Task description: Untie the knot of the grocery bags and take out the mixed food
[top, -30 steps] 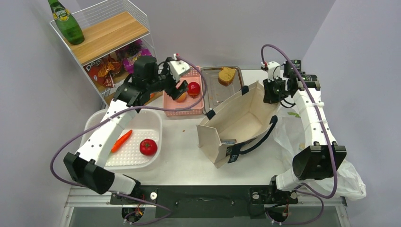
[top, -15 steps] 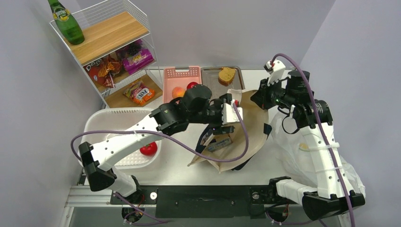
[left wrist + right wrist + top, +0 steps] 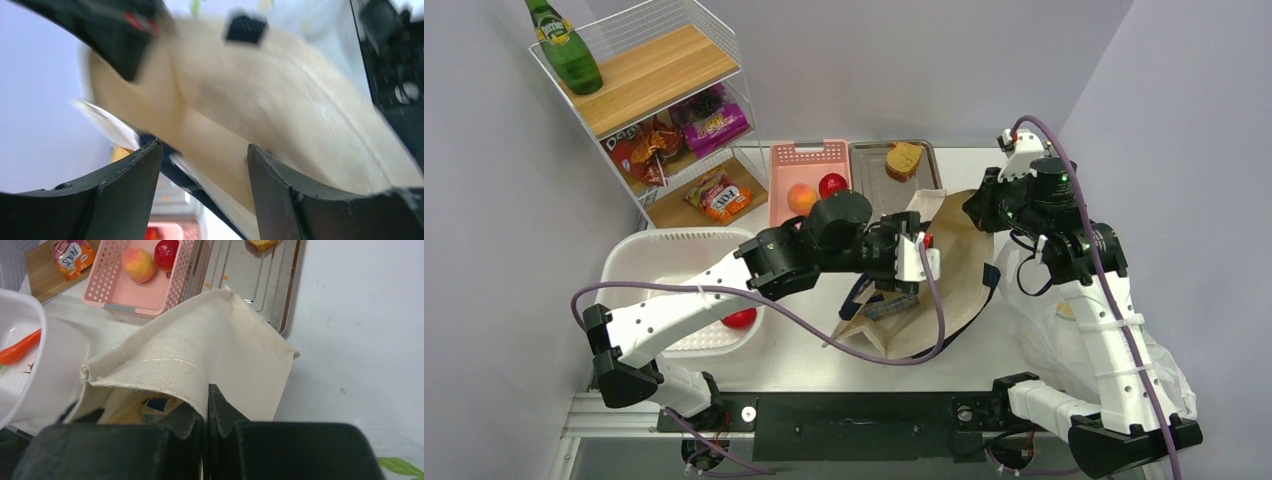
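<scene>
Right wrist: one tote [image 3: 210,355]; one peach [image 3: 138,264]; one carrot [image 3: 19,347].

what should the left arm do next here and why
Probably ease the left fingers deeper into the canvas tote, toward the blue-labelled item lying inside. The right fingers are shut on the tote's rim and hold its mouth up. The left fingers stand open at the opening, gripping nothing yet.
</scene>
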Robot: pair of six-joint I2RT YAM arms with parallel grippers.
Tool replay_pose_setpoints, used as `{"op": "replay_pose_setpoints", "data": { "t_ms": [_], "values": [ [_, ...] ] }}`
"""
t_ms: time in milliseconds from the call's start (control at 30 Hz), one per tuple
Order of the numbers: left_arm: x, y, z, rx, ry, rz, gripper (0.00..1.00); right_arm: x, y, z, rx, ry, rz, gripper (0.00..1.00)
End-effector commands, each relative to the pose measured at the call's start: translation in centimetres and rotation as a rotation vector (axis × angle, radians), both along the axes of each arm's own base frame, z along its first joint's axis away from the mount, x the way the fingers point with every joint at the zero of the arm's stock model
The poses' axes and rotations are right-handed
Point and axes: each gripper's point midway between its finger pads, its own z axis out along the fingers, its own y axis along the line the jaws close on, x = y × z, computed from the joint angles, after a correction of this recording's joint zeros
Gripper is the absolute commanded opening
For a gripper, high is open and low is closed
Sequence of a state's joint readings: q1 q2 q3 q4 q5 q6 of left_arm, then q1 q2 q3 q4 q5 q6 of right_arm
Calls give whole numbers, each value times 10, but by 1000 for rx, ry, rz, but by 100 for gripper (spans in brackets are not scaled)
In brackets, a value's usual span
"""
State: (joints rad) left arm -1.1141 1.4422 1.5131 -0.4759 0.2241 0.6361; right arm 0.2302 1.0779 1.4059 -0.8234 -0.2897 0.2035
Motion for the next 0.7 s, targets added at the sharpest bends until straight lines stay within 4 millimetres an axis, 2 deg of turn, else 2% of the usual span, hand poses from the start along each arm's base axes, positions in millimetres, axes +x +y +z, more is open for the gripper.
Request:
{"op": "replay_pose_setpoints", "data": {
  "t_ms": [0,33,67,100,167,267,400,433,467,500,533,567,600,633,667],
  "values": [
    [-19,-13,104,-174,-126,-30,61,17,-9,23,41,-96,-110,0],
    [-35,-23,102,-150,-150,-58,61,18,-9,22,42,-92,-113,0],
    [-32,-30,92,-82,-186,-44,61,19,-9,20,44,-87,-115,0],
    [-40,-36,86,-56,-180,-57,59,20,-8,20,50,-86,-116,0],
    [-36,-45,66,-13,-113,-30,55,21,-6,20,59,-78,-112,0],
    [-21,-49,23,63,10,33,46,20,-4,23,65,-78,-102,0],
    [15,-35,-29,139,142,171,43,12,-4,25,68,-79,-95,0],
    [20,-30,-54,191,163,197,43,10,-4,26,71,-82,-92,0],
    [29,-24,-68,216,175,228,41,9,-2,24,77,-76,-83,0],
    [34,-18,-95,264,195,254,41,7,-2,24,80,-75,-77,0],
    [43,-12,-108,285,207,281,41,6,1,23,86,-70,-65,0],
    [47,-4,-135,336,222,304,41,5,1,22,88,-70,-60,0],
    [55,3,-148,360,233,329,46,4,3,20,92,-66,-50,0],
    [57,9,-171,404,246,340,56,4,4,19,93,-63,-46,0],
    [63,16,-183,429,249,363,62,4,5,17,94,-58,-41,0]
  ]
}}
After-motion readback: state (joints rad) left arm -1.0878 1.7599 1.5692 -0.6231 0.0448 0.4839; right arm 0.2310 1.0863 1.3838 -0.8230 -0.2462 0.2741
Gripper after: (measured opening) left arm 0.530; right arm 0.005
